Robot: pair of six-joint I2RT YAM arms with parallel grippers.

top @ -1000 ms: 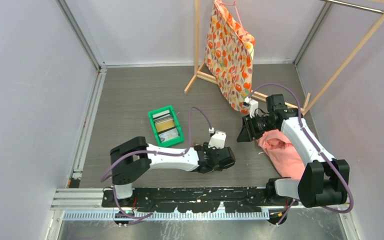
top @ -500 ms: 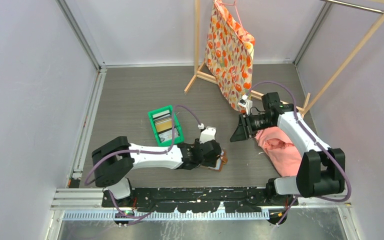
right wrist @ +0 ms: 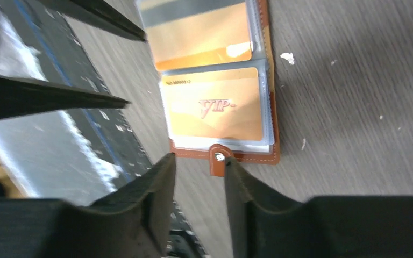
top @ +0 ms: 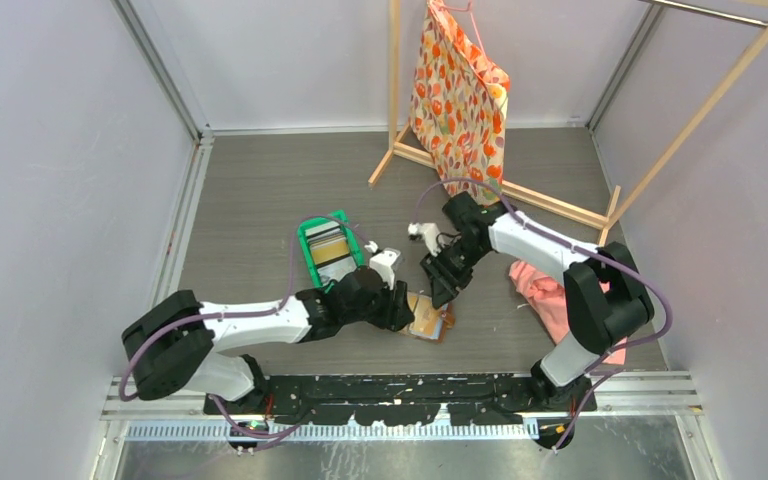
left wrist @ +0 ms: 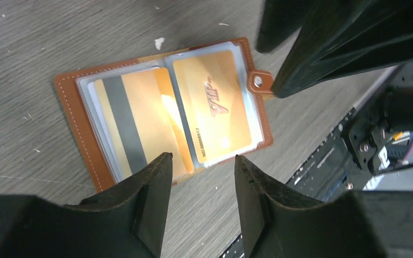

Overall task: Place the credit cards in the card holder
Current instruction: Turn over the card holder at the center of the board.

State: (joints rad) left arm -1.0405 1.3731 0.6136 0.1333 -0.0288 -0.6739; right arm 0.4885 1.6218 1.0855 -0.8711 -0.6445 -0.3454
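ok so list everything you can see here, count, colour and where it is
card holder: 1, brown leather, open flat on the table between the grippers
striped card: 1, gold with a dark stripe, in the holder
VIP card: 1, gold, in the holder, snap-tab side
green bin: 1, green plastic, behind and left of the holder
binned cards: several, gold, dark, white; count unclear
pink cloth: 1, heaped right of the holder
floral cloth: 1, orange print, hanging at the back
wooden rack: 1, pale wood, back right
table: 1, grey wood grain
left gripper: open, over the holder
right gripper: open, at the snap tab
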